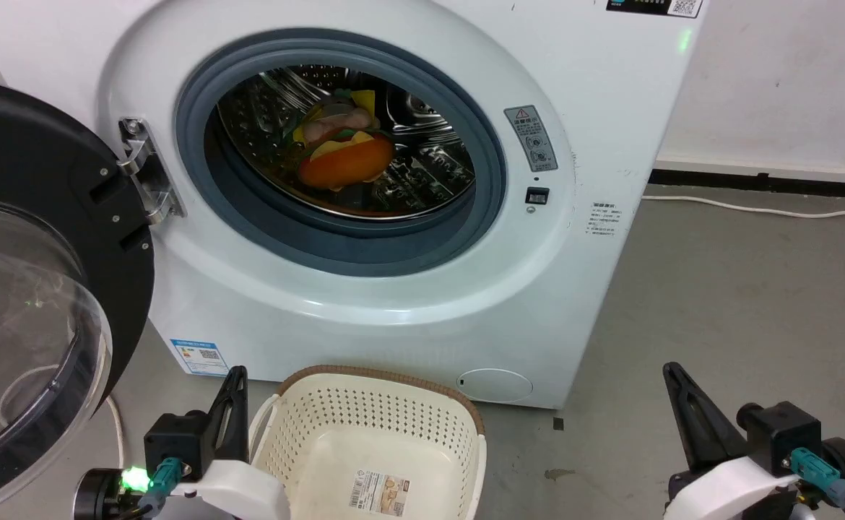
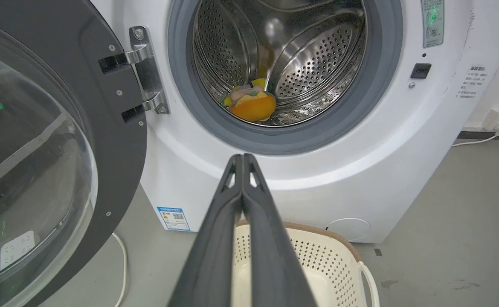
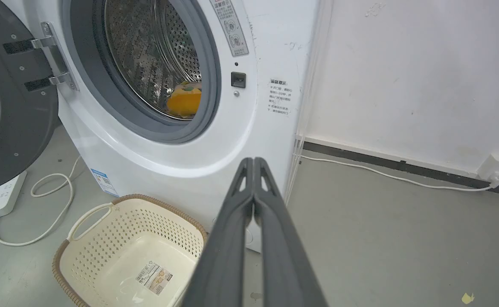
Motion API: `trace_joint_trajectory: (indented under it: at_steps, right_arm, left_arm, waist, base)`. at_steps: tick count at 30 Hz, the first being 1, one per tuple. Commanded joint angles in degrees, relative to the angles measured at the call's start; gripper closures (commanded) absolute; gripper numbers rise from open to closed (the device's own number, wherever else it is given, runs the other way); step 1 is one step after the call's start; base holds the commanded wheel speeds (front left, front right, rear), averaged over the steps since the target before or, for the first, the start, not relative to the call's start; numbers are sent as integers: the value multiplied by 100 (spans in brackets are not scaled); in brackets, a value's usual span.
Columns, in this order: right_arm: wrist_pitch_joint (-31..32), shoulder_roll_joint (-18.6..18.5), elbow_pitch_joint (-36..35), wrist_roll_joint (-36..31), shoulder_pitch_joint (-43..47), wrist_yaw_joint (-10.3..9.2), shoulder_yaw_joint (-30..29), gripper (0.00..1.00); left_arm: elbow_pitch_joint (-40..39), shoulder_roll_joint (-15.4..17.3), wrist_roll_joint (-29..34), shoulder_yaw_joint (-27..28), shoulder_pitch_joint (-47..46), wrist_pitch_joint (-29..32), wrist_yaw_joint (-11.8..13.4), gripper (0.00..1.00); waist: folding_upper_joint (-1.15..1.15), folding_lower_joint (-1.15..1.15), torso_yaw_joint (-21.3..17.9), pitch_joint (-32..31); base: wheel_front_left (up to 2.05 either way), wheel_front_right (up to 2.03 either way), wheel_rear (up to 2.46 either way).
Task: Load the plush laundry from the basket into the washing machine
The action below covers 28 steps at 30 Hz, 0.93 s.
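Observation:
The plush laundry lies inside the steel drum of the washing machine, orange burger cushion facing out; I see it too in the left wrist view and the right wrist view. The round door stands swung open at the left. The cream basket sits on the floor before the washer, holding only its paper label. My left gripper is shut with nothing in it, just left of the basket. My right gripper is shut too, holding nothing, off to the right over bare floor.
A white cable runs along the grey floor by the wall at the right. A power strip with a looped cord lies under the open door. The floor to the right of the washer is bare concrete.

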Motion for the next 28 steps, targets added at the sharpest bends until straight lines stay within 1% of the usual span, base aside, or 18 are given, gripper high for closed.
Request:
trace_joint_trajectory:
  at_steps: [1, 16, 28]
  right_arm:
    - [41, -1, -29, -66, -106, -5, -13, 100]
    - [206, -1, -37, -184, -142, -5, -40, 100]
    - [206, -1, -37, -184, -142, -5, -40, 100]
  left_arm:
    - [-44, -43, 76, 27, -79, 37, -25, 100]
    - [-129, -98, 208, 99, -95, 201, -57, 100]
    - [-129, -98, 208, 99, -95, 202, -57, 100]
  waist:
    - [0, 0, 5, -4]
    - [0, 0, 44, -41]
    - [0, 0, 44, -41]
  base:
    - [0, 0, 0]
    - [0, 0, 0]
    - [0, 0, 0]
